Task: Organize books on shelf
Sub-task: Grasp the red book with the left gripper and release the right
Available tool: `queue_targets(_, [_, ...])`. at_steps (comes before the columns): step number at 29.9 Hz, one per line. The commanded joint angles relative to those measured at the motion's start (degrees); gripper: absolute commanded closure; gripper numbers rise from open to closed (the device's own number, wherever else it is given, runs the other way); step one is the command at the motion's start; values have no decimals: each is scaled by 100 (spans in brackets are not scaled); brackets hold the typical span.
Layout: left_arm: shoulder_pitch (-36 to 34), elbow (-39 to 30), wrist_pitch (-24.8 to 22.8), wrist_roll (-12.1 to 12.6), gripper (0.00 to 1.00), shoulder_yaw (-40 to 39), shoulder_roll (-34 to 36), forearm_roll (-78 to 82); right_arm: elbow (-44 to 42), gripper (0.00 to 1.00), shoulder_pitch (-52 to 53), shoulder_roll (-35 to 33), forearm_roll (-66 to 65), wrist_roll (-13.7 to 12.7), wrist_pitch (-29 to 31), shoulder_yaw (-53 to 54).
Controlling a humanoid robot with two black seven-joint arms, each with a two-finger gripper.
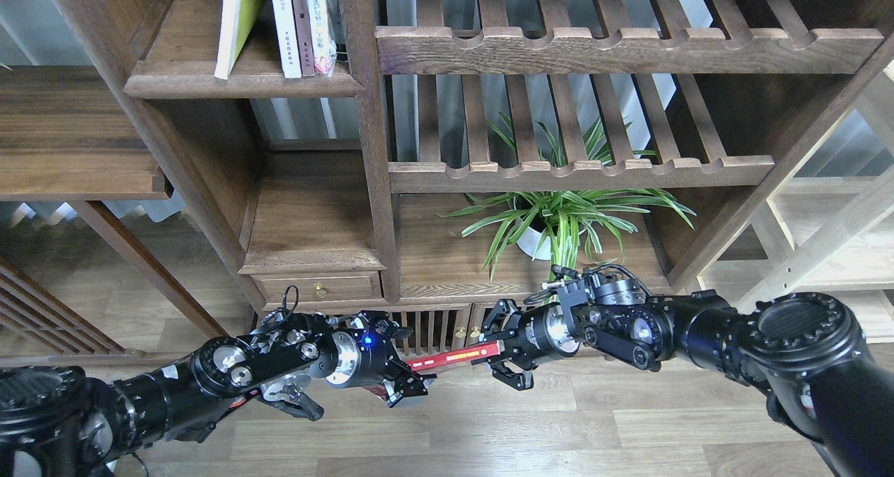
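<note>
The background is a dark-brown wooden bookcase unit (370, 184) standing on a light wood-plank floor (489, 435). The unit contains slatted racks (614, 47) with scalloped front rails at 1 o'clock, a potted plant (559, 222) near the centre, and a small drawer (318, 288) at 7 o'clock from the centre.

The shelf (244, 82), a solid board with a thick rounded front lip, is located at 11 o'clock. Two task books are already standing on it: the yellow-green book (234, 23), which leans to the right, and the white book (285, 26), upright to its right. A thin brown-spined book (302, 23) and a plastic-wrapped book (319, 23) stand against the white book on its right side.

The red book (454, 357) is not yet shelved. It is held low, at 6 o'clock, above the floor and spanning the gap between the two hands. The right hand (504, 358) grips its right end, fingers clamped above and below the cover. The left hand (401, 383) is positioned at the left end of the red book, fingers set around that end; whether it has fully clamped cannot be determined from this view.

Assessment: the task is roughly two-thirds complete. The current step appears to be a transfer of the red book from right hand to left hand. Remaining work: complete the transfer, raise the red book to the shelf at 11 o'clock, and insert it upright in the gap between the yellow-green book and the white book, or at the left side. The leaning yellow-green book may require straightening.
</note>
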Motion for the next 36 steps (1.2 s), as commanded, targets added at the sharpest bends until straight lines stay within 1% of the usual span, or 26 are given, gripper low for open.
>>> queue_targets(1, [0,-50,0,-29,36,10,0,53,1,98,13,56,0,0,-1,0])
queue_targets(4, [0,-76,0,-21,53,10,0,97,-8,98,13,100,-9,0,-1,0])
queue_targets(6, [0,-85,0,-20,60,10,0,123,1,98,13,100,-9,0,-1,0])
queue_targets(7, [0,-85,0,-12,61,18,0,124,-8,98,13,100,-9,0,-1,0])
queue_targets(8, [0,-85,0,-3,66,19,0,124,-8,97,13,100,-9,0,-1,0])
queue_targets(9, [0,-76,0,-12,74,27,0,132,-8,97,13,100,-9,0,-1,0])
queue_targets(11, [0,-68,53,6,97,123,0,141,-8,97,13,100,-18,0,-1,-8])
queue_targets(12, [0,-68,79,-3,100,176,0,141,-17,97,13,100,-18,0,-1,0])
queue_targets(17, [0,-85,378,-29,100,388,0,290,-26,97,5,100,-18,0,-1,0])
queue_targets(22, [0,-147,431,-20,100,388,0,370,-61,95,-13,91,-9,0,-1,-8])
queue_targets(24, [0,-147,431,-12,100,388,0,361,-78,89,-48,74,-9,0,-1,0])
queue_targets(26, [0,-147,431,6,100,388,0,361,-96,78,-74,65,8,0,-1,9])
queue_targets(30, [0,-147,422,6,100,388,0,335,-122,40,-127,3,306,0,-10,44])
queue_targets(31, [0,-147,422,6,100,388,0,326,-131,34,-127,3,403,0,-10,44])
queue_targets(32, [0,-147,422,6,100,388,0,326,-166,26,-127,-5,534,0,-10,36])
queue_targets(33, [0,-147,422,6,100,388,0,326,-210,16,-127,-23,623,0,-10,27])
queue_targets(34, [0,-147,422,6,100,388,0,317,-262,3,-127,-58,702,0,-10,18])
queue_targets(35, [0,-147,422,6,100,388,0,317,-333,0,-145,-145,781,0,-1,9])
queue_targets(36, [0,-147,422,6,100,388,0,308,-377,0,-180,-233,808,0,-1,9])
